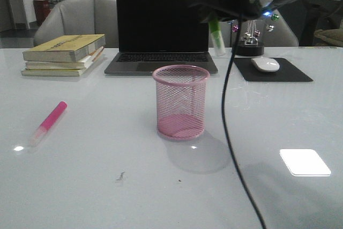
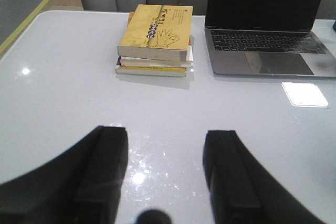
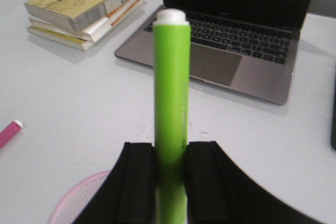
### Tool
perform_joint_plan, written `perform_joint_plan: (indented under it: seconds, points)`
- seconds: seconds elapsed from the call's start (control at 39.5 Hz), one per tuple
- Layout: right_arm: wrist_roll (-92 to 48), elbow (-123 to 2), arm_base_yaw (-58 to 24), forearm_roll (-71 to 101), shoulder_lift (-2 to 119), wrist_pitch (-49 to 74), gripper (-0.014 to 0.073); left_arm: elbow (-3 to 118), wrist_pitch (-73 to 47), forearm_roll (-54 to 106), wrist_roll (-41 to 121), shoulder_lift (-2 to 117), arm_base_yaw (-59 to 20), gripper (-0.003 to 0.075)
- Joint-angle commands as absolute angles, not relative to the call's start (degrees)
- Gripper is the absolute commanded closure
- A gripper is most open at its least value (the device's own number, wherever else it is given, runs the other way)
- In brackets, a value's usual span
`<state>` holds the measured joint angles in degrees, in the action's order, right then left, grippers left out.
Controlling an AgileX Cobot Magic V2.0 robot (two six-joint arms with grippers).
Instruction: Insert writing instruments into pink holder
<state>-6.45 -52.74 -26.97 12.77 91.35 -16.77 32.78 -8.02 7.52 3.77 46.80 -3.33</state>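
The pink holder (image 1: 180,103) stands upright in the middle of the table; its rim (image 3: 79,195) shows just below my right gripper. My right gripper (image 1: 214,4) (image 3: 170,150) hangs high above and a little to the right of the holder, shut on the lime green marker (image 1: 216,33) (image 3: 171,93), which is held about upright. The pink marker (image 1: 49,122) (image 3: 8,134) lies flat on the table at the left, apart from both grippers. In the left wrist view my left gripper (image 2: 165,135) is open over bare table with nothing between its fingers. It does not show in the front view.
An open laptop (image 1: 161,30) (image 2: 262,45) stands behind the holder. A stack of books (image 1: 64,54) (image 2: 156,32) lies at the back left. A white mouse (image 1: 265,64) rests on a black pad (image 1: 289,73) at the back right. A black cable (image 1: 230,132) hangs down right of the holder.
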Motion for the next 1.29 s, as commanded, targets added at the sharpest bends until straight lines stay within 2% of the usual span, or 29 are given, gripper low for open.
perform_joint_plan:
  seconds: [0.0, 0.18, 0.56, 0.61, 0.76, 0.84, 1.04, 1.27]
  points:
    - [-7.1, -53.4, -29.1, 12.7, 90.9, -29.7, 0.0536, 34.9, -3.9, 8.1, 3.3, 46.6, -3.3, 0.0316]
    - [-6.7, -53.4, -30.7, 12.7, 96.5, -37.2, 0.0536, 34.9, -3.9, 8.1, 3.3, 46.6, -3.3, 0.0316]
    - [-4.1, -53.4, -31.2, 12.0, 101.3, -38.4, 0.0531, 34.9, -3.9, 8.1, 3.3, 46.6, -3.3, 0.0316]
    - [-4.1, -53.4, -31.2, 11.7, 101.3, -38.2, 0.0501, 34.9, -3.9, 8.1, 3.3, 46.6, -3.3, 0.0316]
    - [-4.1, -53.4, -31.2, 11.1, 101.2, -36.2, 0.0242, 34.9, -3.9, 8.1, 3.3, 46.6, -3.3, 0.0316]
    - [-4.1, -53.4, -31.2, 11.1, 100.6, -33.9, 0.0154, 34.9, -3.9, 8.1, 3.3, 46.6, -3.3, 0.0316]
    - [-4.2, -53.4, -30.3, 11.1, 93.3, -24.5, 0.0148, 34.9, -3.9, 8.1, 3.3, 46.6, -3.3, 0.0316]
    - [-10.0, -53.4, -21.7, 11.1, 78.6, -7.3, 0.0148, 34.9, -3.7, 8.1, 3.3, 46.6, -3.3, 0.0316]
